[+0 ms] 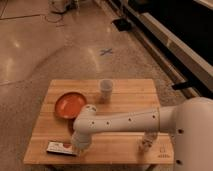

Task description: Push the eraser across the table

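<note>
The eraser (59,148) lies flat near the front left corner of the wooden table (130,95); it is oblong, with a white face, a red stripe and a dark edge. My gripper (76,145) is at the end of the white arm (120,121), low over the table top and right against the eraser's right end. The arm's wrist covers the gripper from above, and the arm reaches in from the right across the front half of the table.
An orange plate (68,105) sits at the left middle of the table. A white cup (105,88) stands at the back centre. A small pale object (145,143) stands near the front right, beside a small dark mark (162,154). Shiny floor surrounds the table.
</note>
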`<state>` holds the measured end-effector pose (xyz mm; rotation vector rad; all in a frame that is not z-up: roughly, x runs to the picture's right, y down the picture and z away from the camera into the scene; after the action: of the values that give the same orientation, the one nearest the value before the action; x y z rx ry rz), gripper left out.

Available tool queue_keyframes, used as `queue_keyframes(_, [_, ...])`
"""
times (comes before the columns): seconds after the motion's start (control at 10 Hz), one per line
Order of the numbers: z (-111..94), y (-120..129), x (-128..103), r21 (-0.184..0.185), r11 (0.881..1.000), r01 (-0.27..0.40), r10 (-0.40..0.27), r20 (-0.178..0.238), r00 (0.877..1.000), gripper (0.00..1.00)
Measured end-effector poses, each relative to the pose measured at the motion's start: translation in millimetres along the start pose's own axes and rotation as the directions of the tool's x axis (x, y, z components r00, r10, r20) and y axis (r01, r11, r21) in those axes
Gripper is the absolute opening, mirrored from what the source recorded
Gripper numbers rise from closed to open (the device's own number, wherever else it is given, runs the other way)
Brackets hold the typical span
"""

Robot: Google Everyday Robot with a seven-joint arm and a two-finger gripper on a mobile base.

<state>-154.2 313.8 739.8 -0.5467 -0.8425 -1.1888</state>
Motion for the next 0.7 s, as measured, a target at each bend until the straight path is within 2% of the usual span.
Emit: queue_keyframes(0.7, [10.2, -54.9, -9.0, 0.031, 0.994, 0.109, -0.11, 0.021, 0.994, 0.0])
